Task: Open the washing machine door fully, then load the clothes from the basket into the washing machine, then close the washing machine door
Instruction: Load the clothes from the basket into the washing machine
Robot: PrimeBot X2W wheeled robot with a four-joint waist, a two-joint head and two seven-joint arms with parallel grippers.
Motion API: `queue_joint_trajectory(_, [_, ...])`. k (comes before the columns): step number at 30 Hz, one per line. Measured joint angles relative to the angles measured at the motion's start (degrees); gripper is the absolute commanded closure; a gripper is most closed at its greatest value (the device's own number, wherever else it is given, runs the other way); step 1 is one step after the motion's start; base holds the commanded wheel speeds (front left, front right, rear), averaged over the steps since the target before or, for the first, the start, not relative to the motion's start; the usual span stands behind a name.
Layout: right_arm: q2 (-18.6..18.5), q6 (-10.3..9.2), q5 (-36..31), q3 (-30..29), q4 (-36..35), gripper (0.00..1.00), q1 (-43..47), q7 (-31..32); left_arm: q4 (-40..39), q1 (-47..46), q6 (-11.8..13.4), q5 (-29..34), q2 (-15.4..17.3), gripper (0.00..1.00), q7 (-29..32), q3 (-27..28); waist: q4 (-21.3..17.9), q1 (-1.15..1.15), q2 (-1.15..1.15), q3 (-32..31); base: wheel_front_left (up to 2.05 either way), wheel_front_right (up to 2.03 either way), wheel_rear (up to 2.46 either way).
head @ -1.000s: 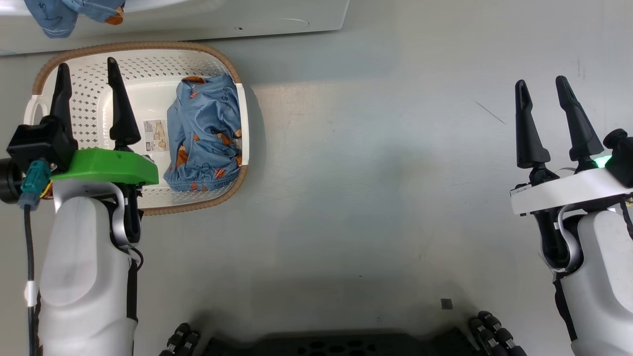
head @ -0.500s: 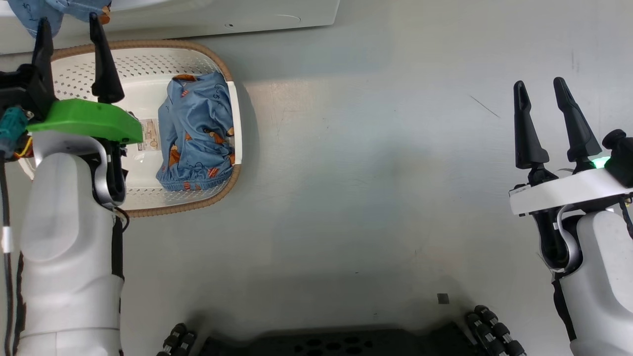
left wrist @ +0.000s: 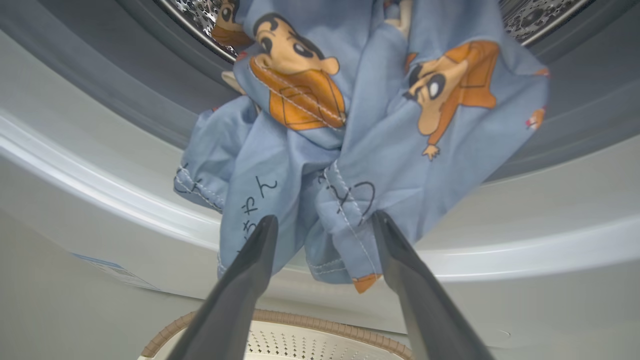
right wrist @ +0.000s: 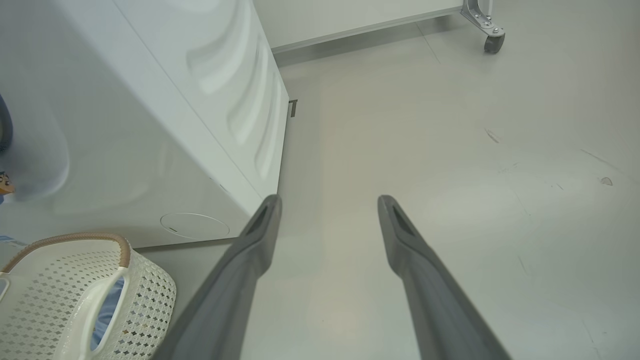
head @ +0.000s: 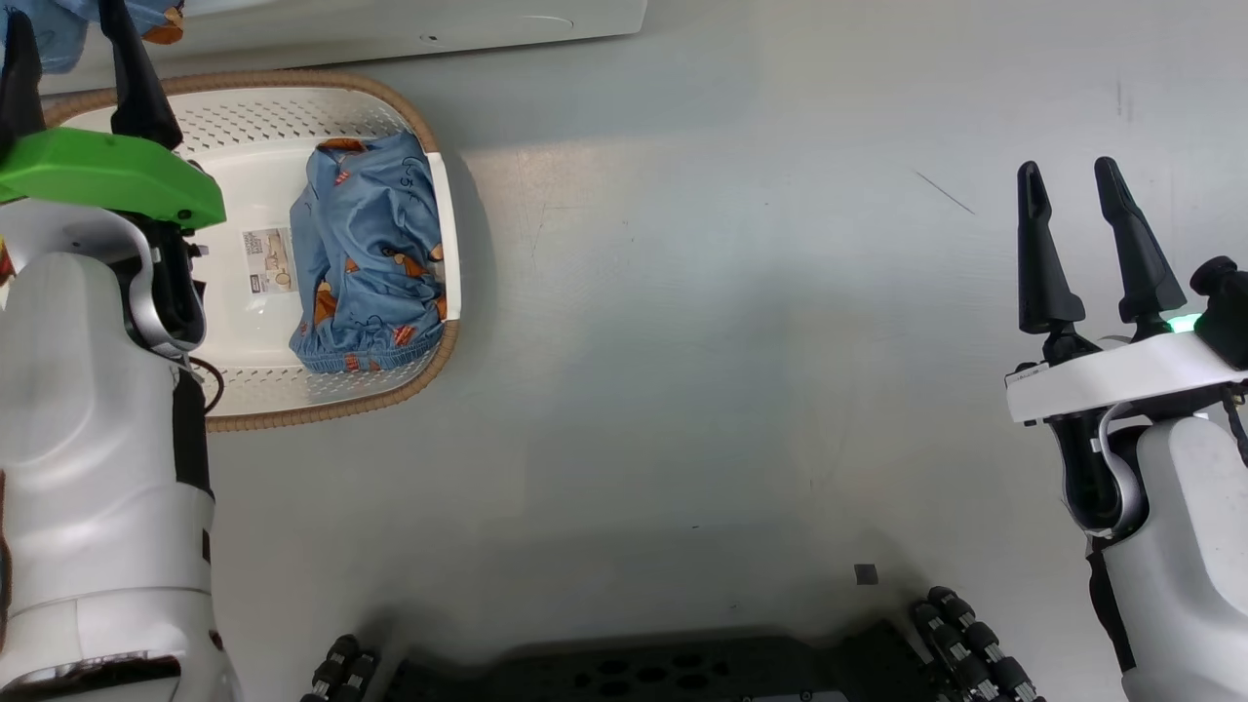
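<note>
The left claw [head: 68, 63] is spread open, its two long dark fingers raised at the mouth of the big white front-loading washing machine [head: 390, 24]. In the left wrist view this claw [left wrist: 324, 220] points at a shiny light-blue satin garment [left wrist: 350, 150] printed with orange and brown cartoon figures. The garment spills out of the perforated steel drum [left wrist: 195, 15] and over the grey gasket [left wrist: 125, 75], and its stitched hem hangs between the fingertips. Whether they touch the cloth cannot be told. A second light-blue printed garment [head: 366, 253] lies bunched against the right end of the cream-white perforated plastic basket [head: 331, 409] with a brown woven rim. The basket stands on the grey floor [head: 731, 341] just in front of the machine, with a barcode sticker [head: 268, 268] on its bottom beside the cloth. The right claw [head: 1068, 195] is open and empty, well apart from the basket, over bare floor.
</note>
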Motion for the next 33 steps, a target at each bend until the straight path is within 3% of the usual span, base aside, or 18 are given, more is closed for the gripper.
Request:
queue_joint_trajectory(25, [0.1,0.0,0.52,-0.65,-0.51,0.0,-0.26,0.0,7.67,-9.95,-0.96,-7.22,-0.89,0.0,1.8,5.05,-0.57,0.0,0.0,4.26,0.0,0.0,0.0])
queue_joint_trajectory(26, [0.07,0.0,0.52,-0.68,-0.52,0.0,-0.27,0.0,7.87,-10.11,-1.11,-7.22,-0.91,0.13,1.65,4.91,-0.53,0.0,0.0,4.32,0.0,0.0,0.0])
queue_joint_trajectory(27, [0.08,0.0,0.52,-0.7,-0.53,0.0,-0.3,0.0,8.05,-10.34,-1.38,-7.22,-0.91,0.47,1.35,4.76,-0.47,0.0,0.0,4.38,0.0,0.0,0.0])
queue_joint_trajectory(28, [0.08,0.0,0.52,-0.7,-0.56,0.0,-0.36,0.0,8.27,-10.49,-1.65,-7.22,-0.96,0.56,1.05,4.59,-0.42,0.0,0.0,4.42,0.0,0.0,0.0])
queue_joint_trajectory(33, [0.09,0.0,0.53,-0.75,-0.64,0.0,-0.91,0.0,8.65,-10.64,-3.02,-6.84,-0.92,0.66,-0.91,3.21,-0.03,0.0,0.0,4.41,0.0,0.0,0.0])
